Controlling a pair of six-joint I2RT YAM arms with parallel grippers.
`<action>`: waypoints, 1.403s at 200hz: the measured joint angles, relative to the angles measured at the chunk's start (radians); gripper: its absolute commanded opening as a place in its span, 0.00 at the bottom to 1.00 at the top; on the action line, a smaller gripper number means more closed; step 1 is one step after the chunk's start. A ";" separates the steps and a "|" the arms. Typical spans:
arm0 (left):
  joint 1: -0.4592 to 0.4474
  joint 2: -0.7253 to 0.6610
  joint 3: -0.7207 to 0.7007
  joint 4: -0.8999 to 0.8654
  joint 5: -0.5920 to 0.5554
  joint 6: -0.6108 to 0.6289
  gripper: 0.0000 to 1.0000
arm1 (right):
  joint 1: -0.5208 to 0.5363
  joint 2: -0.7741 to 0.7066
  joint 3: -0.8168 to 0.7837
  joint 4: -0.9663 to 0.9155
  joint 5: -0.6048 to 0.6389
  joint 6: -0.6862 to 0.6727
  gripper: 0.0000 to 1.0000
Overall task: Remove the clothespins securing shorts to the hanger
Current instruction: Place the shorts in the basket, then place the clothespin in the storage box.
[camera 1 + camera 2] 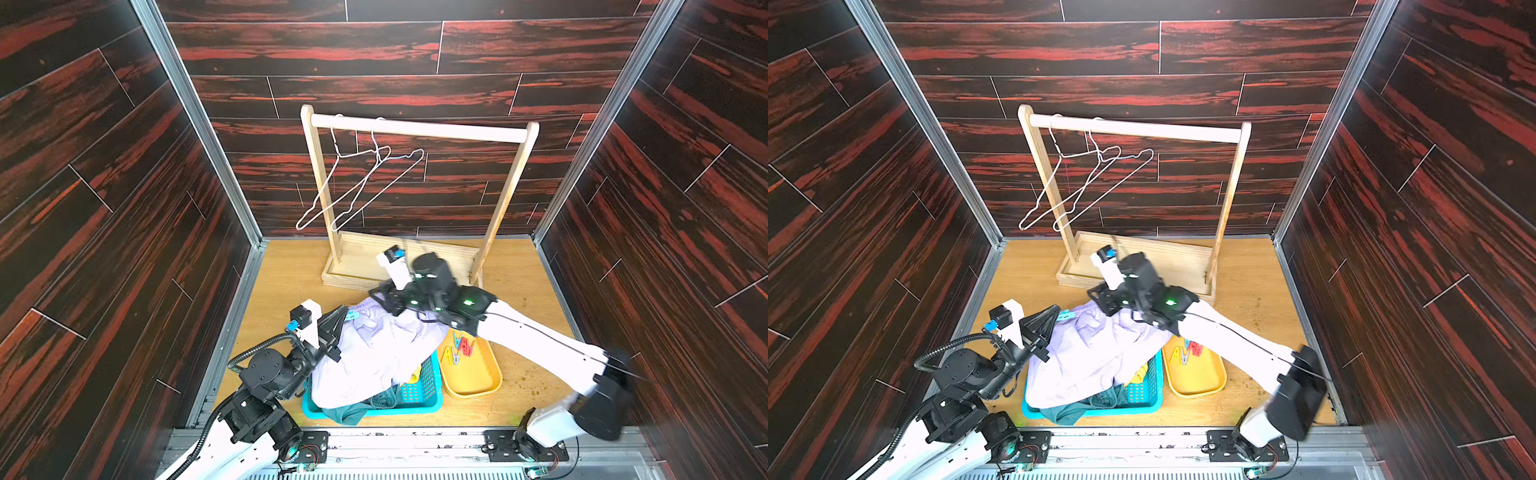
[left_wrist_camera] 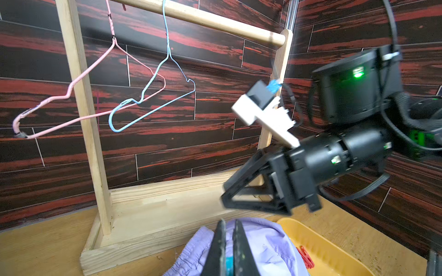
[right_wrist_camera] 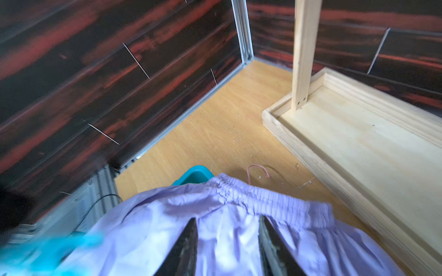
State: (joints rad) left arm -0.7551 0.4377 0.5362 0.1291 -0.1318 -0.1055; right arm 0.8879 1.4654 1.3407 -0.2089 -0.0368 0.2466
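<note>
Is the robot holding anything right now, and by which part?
The left end effector pinches a light blue clothespin at the waistband of the lavender shorts; which end it grips cannot be told. The right end effector is open, holding nothing.

Pale wood-grain counter [image 1: 282, 274], walled on three sides. Wooden rack base [image 1: 353, 282] stands on it beyond both sets of fingers. Teal basket [image 1: 415, 395] below left fingers [image 2: 218, 248], robot-side. Yellow tray [image 1: 473, 378] just beside basket, robot-side of right fingers [image 3: 186, 248]. Pink wire hook [image 3: 257, 170] ahead of right fingers, between basket and rack base; resting or raised, unclear. Crumbs [image 1: 528, 386] near tray.
</note>
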 measured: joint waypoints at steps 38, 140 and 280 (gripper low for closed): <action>0.000 0.043 0.003 -0.002 0.068 -0.023 0.00 | -0.098 -0.224 -0.178 0.062 -0.169 -0.022 0.53; 0.000 0.323 0.172 -0.093 0.420 0.038 0.00 | -0.137 -0.360 -0.330 0.090 -0.658 -0.159 0.66; 0.000 0.385 0.222 -0.109 0.571 0.045 0.00 | -0.097 -0.325 -0.333 0.037 -0.668 -0.218 0.61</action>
State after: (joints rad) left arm -0.7551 0.8223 0.7578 0.0204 0.4389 -0.0605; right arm 0.7910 1.1408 1.0073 -0.1715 -0.7052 0.0288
